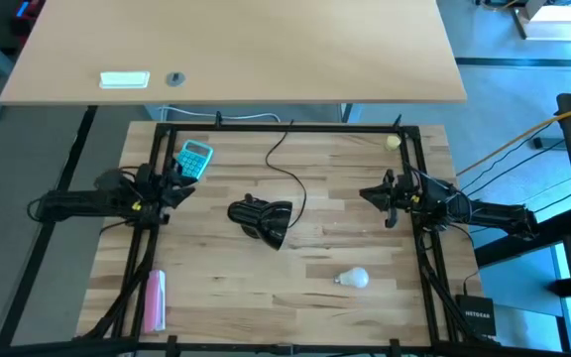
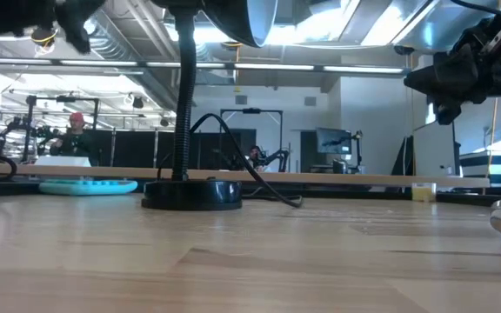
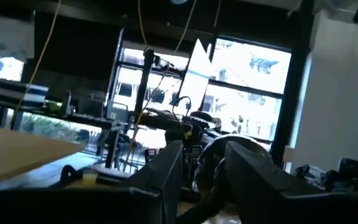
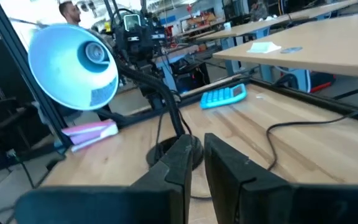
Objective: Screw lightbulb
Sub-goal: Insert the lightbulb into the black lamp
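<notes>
Pale wood planks make up your table (image 1: 295,288), framed by a black rail, with a second, plain tabletop beyond its far edge.

Your left jaws (image 1: 178,186) are partly open and hold nothing; they sit raised near the left rail, pointing across toward the lamp, with that arm stretched in level from the left side. Just beyond them lies a turquoise calculator (image 1: 193,159).

Your right jaws (image 1: 373,194) are almost shut and empty, hanging above the table near the right rail and aimed at the lamp from the opposite side; the right arm reaches in from the right edge with its wrist roughly level.

Between the two grippers stands the black lamp (image 1: 262,219), its round base on the table, its shade (image 4: 73,65) tipped toward the right arm, and its cord (image 1: 287,164) trailing off to the far rail.

You have the lightbulb (image 1: 353,279) lying on its side on the bare wood, nearer the front edge and to the right of the lamp, well apart from both grippers.

A small yellow cylinder (image 1: 394,142) rests by the far right corner, and a pink object (image 1: 155,300) lies along the left front.
</notes>
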You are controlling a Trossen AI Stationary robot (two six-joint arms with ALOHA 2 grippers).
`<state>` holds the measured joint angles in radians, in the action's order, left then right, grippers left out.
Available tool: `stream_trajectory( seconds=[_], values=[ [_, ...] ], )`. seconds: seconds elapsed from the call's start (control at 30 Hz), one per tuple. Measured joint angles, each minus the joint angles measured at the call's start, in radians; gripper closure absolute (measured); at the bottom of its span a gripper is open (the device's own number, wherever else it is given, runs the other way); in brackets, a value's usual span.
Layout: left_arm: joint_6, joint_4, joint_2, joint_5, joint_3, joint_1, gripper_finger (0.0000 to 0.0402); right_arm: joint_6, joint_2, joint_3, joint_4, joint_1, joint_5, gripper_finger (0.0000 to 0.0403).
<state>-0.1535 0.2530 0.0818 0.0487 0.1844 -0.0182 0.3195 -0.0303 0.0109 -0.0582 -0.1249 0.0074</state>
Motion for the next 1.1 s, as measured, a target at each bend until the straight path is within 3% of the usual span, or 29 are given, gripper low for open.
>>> stream_trajectory(
  seconds=[0.1,0.27,0.5,0.63,0.73,0.9,1.1],
  values=[
    [0.071,-0.088,0.108,-0.031,0.127,0.015,0.0288,0.03,0.0,0.0,0.001,0.0,0.0,0.0356],
    [0.16,-0.369,0.342,-0.057,0.417,0.085,0.0288,0.032,0.0,0.0,0.001,0.0,0.0,0.0356],
    [0.134,-0.723,0.645,-0.007,0.852,0.287,0.0288,0.032,0.0,0.0,0.001,0.0,0.0,0.0356],
    [0.137,-0.728,0.814,0.032,0.969,0.457,0.0288,0.032,0.0,0.0,0.002,0.0,0.0,0.0356],
    [0.153,-0.744,0.952,0.127,1.04,0.547,0.0288,0.032,0.0,0.0,0.002,0.0,0.0,0.0356],
    [0.131,-0.725,1.157,0.235,1.149,0.627,0.0288,0.032,0.0,0.0,0.002,0.0,0.0,0.0356],
    [0.057,-0.73,1.407,0.28,1.308,0.669,0.0288,0.042,0.0,0.0,0.008,0.0,0.0,0.0356]
  ],
)
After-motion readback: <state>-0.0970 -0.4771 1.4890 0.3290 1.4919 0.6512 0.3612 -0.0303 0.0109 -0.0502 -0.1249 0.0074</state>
